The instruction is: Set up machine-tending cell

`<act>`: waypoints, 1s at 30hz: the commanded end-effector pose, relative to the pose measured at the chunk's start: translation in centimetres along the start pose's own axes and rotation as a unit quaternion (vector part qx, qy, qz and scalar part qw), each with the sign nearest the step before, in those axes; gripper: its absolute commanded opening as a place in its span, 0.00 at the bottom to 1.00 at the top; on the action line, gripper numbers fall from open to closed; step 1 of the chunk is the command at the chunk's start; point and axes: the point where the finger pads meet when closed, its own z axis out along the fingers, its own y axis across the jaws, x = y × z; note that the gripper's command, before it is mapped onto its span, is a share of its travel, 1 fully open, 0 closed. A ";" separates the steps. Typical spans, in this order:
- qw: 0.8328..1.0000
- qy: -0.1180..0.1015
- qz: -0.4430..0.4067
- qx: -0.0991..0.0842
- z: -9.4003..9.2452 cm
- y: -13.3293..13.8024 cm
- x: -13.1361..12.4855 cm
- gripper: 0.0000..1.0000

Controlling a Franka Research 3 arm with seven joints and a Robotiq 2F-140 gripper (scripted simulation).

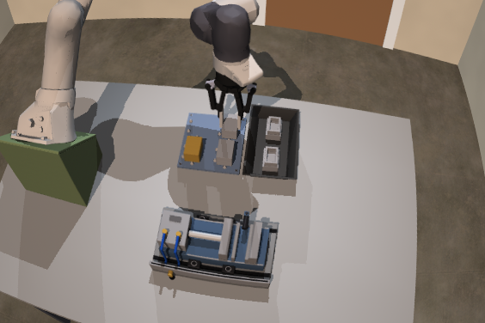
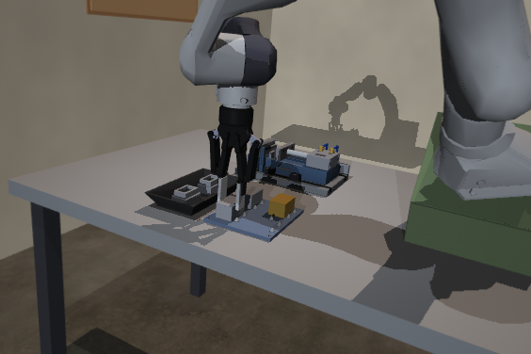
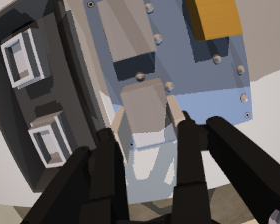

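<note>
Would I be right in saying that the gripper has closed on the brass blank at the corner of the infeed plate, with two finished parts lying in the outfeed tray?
Not quite: the gripper has closed on an aluminium blank, as the wrist view shows. The brass blank sits untouched elsewhere on the infeed plate. The two finished parts do lie in the outfeed tray.

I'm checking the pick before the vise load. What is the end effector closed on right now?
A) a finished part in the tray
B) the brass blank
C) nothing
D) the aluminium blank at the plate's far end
D: the end effector straddles the aluminium blank on the infeed plate, fingers against its sides; the brass blank sits apart.
</note>
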 end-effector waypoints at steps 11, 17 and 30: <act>1.000 0.001 -0.003 0.001 0.1 -0.1 0.0 0.00; 1.000 0.001 -0.003 0.001 0.1 -0.1 0.0 0.00; 1.000 0.001 -0.003 0.001 -2.4 -0.1 0.0 0.00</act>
